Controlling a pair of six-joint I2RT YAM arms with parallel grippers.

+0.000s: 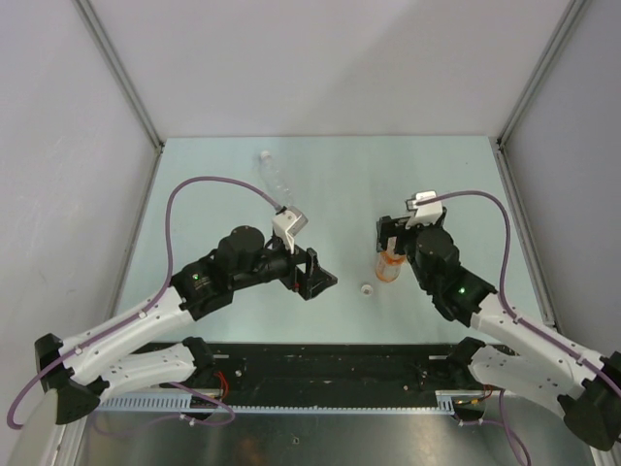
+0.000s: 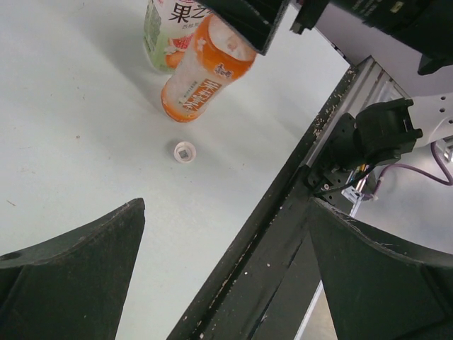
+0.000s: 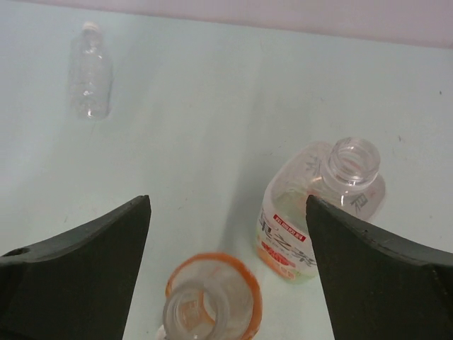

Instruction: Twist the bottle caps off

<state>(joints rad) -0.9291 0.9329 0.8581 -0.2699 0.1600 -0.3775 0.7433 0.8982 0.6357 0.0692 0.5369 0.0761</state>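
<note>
Orange bottle (image 3: 212,297) stands uncapped under the released right gripper (image 3: 226,212); left gripper (image 2: 226,209), also released, hovers over bare table (image 1: 340,184).

There are 3 bottles (image 3: 90,74) (image 3: 237,280) (image 3: 294,230) and 1 loose cap (image 2: 184,151).

- A pale mint-green table (image 1: 330,175) spans the enclosure under even, diffuse light that casts only soft shadows.
- A plain grey-white back wall (image 1: 330,58) closes the far side.
- A left side panel (image 1: 58,146) and a right side panel (image 1: 572,175) match it in colour.
- Aluminium frame posts (image 1: 121,73) slant along the two far corners.
- A black rail (image 1: 330,364) lines the table's near edge, with a brushed metal sheet (image 1: 320,442) just in front of it.
</note>
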